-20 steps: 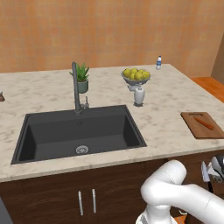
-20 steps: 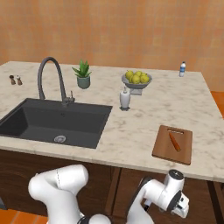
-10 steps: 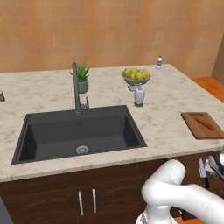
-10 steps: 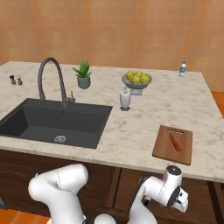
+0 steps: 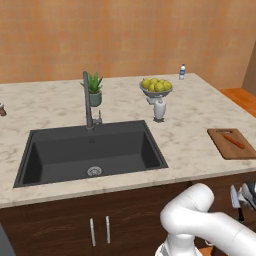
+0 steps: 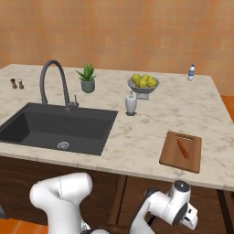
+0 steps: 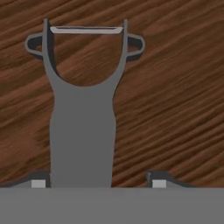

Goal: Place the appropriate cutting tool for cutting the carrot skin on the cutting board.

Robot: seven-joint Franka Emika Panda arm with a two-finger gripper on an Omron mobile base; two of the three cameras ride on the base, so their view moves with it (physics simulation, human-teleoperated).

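Low below the bench point(image 6: 137, 137) edge, beside the cutting board point(image 6: 181, 151) holding the carrot point(image 6: 183, 148), the fingers point(image 7: 158, 180) straddle the cutting tool point(image 7: 83, 105) over dark wood, whether clamped I cannot tell, presumably to lift it boardward.

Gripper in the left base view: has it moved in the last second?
Yes. The gripper has crept slightly down, away from the counter edge below the cutting board, with the peeler between its fingers.
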